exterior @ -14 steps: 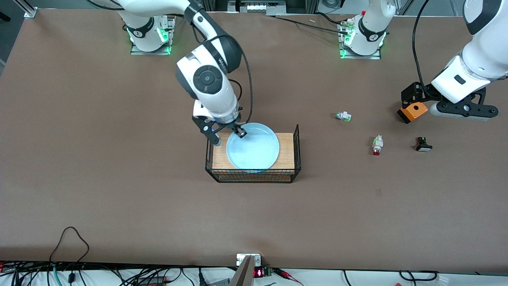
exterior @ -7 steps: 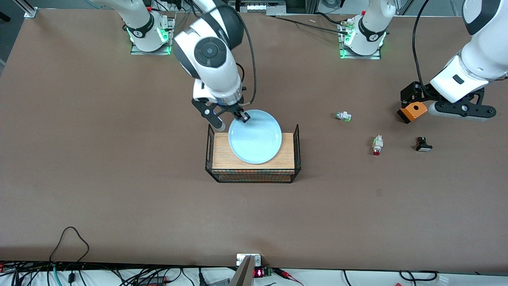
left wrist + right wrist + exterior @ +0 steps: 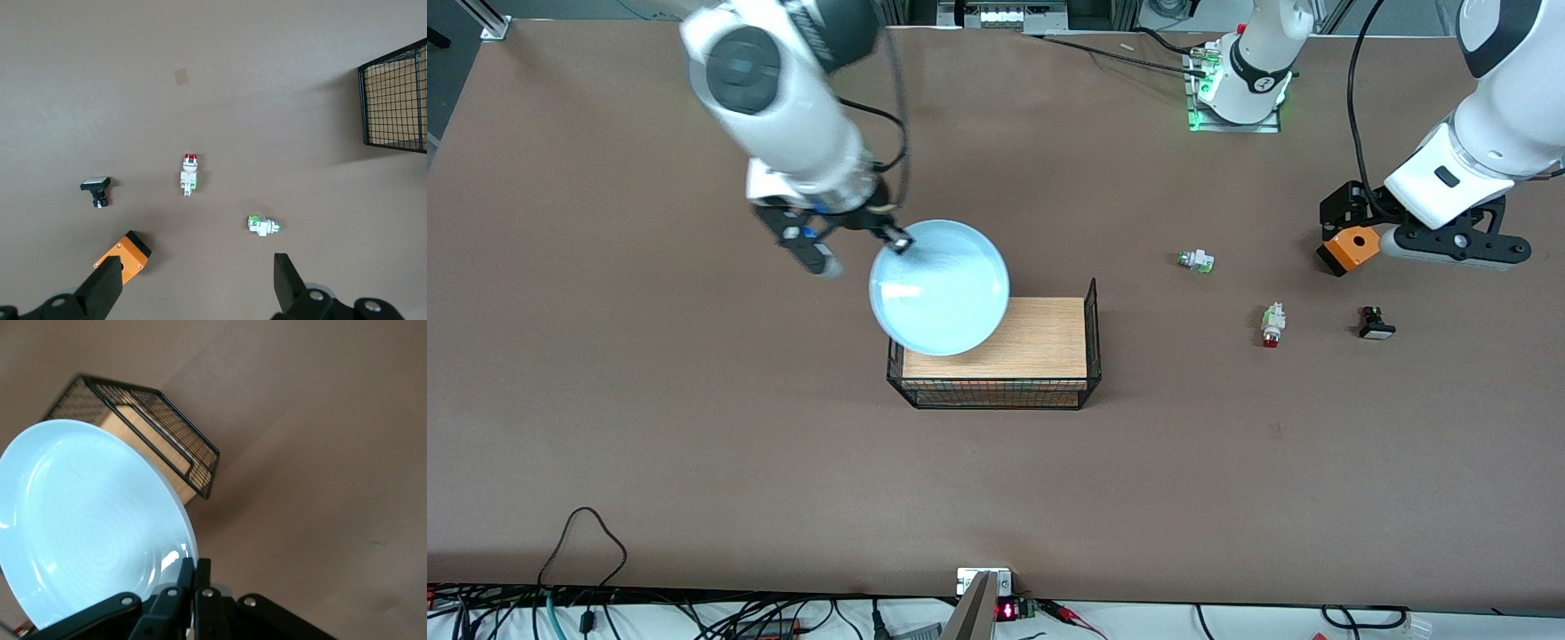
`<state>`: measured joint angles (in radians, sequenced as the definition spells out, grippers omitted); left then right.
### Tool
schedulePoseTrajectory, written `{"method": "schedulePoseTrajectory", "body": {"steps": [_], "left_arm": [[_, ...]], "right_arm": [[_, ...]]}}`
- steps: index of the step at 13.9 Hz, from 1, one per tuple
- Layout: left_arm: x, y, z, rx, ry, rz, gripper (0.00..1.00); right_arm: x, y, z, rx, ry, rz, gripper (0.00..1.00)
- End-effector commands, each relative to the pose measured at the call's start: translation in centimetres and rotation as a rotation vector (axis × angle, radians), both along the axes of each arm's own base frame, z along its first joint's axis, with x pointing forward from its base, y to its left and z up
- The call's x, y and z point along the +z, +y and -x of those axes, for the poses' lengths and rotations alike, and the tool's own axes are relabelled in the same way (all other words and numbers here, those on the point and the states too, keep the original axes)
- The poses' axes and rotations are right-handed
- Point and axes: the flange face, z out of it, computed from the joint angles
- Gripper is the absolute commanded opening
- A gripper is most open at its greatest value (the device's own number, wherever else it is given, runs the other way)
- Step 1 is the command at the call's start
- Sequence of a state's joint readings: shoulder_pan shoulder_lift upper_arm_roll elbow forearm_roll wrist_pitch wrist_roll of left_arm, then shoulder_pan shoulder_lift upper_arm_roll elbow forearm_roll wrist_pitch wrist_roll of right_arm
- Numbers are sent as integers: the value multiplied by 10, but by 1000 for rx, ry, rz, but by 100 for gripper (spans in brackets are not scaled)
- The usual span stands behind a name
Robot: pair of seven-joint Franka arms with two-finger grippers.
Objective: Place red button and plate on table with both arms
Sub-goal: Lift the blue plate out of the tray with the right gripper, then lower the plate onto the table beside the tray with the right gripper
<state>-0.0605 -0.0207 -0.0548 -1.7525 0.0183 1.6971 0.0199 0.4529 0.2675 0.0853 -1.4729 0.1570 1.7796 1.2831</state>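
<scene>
The plate point(image 3: 940, 286) is gripped by its rim in the right tool point(image 3: 898, 242), over the rack point(image 3: 996, 352), not yet benched. The button point(image 3: 1272, 325) lies untouched beneath the open left tool point(image 3: 1356, 233).

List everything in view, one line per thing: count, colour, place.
plate: one, light blue, in the air, held by its rim over the wooden board's right-arm end
wooden board: one, light wood with black wire sides, mid-table
red button: one, white body and red cap, on the table toward the left arm's end
green-ended button: one, white and green, farther from the front camera than the red button
black button: one, black with white cap, beside the red button
orange box: one, orange, under the left gripper
right gripper: one, black, shut on the plate
left gripper: one, black, open above the buttons
</scene>
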Motion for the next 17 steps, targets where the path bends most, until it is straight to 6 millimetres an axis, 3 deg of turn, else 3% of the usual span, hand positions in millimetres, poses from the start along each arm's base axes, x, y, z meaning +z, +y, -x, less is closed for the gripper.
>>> {"method": "schedulePoseTrajectory", "body": {"steps": [1,8,10,13,17], "left_arm": [[6,-1,6,-19,3,15,100],[10,-4,6,-14,2,14,100],[10,-4,6,-14,1,15,100],[10,-5,6,-16,4,14,100],[9,-5,7,-16,15,13,100]], "right_arm": [[17,-67,-22,60,3,-41,0],[-13,-258,-68,333,39,-70,0],[-47,-298,-69,484,61,-90,0],[-95,-317,-65,616,78,3,0],[-158,-341,-51,680,59,0,0]]}}
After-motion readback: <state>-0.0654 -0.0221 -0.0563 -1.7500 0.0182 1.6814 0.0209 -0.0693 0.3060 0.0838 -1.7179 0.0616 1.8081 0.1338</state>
